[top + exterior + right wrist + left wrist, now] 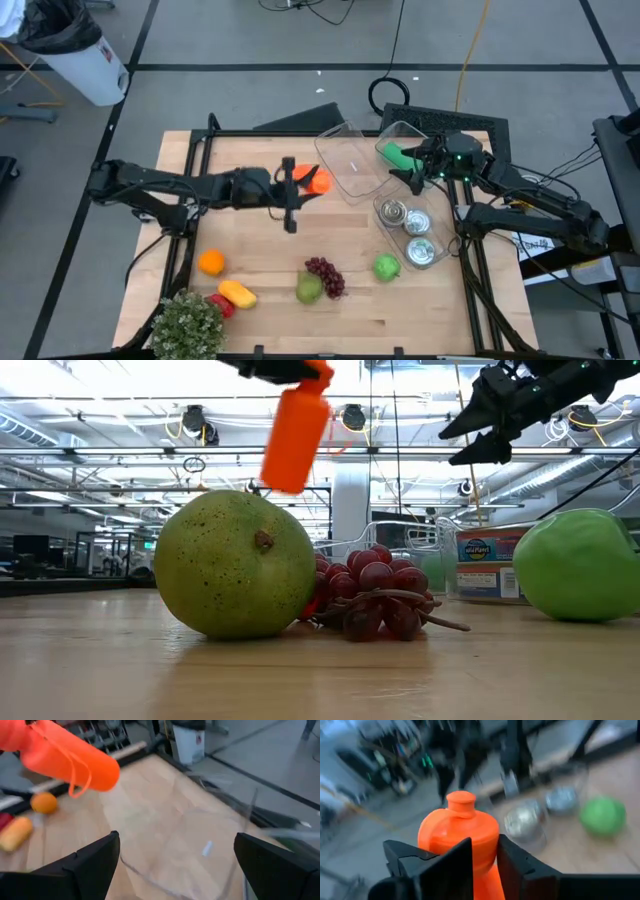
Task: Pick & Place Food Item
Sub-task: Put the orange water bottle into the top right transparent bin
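Carrot-orange bottle (316, 180), the item in transit, hangs clear of the surface (250, 250) just beside the open clear container (352, 162), on the side away from the right arm. Your left claw (293, 187) is clamped shut on the bottle's body, the cap (461, 799) pointing away from the wrist. Your right claw (412, 172) waits on the container's far side, its fingers spread wide and holding nothing, apparently above the green item (398, 157) behind the container.

To finish this carry well, judged from the present layout:
- Bring the bottle over the container's middle, not its near wall; the thin transparent rim is easy to clip.
- Lower before releasing, since a smooth bottle dropped from height would likely roll or bounce out.
- Keep the grip square; the low view shows the bottle tilted, so expect it to tip on release.
- Hold the right claw off while the left arm approaches the container.
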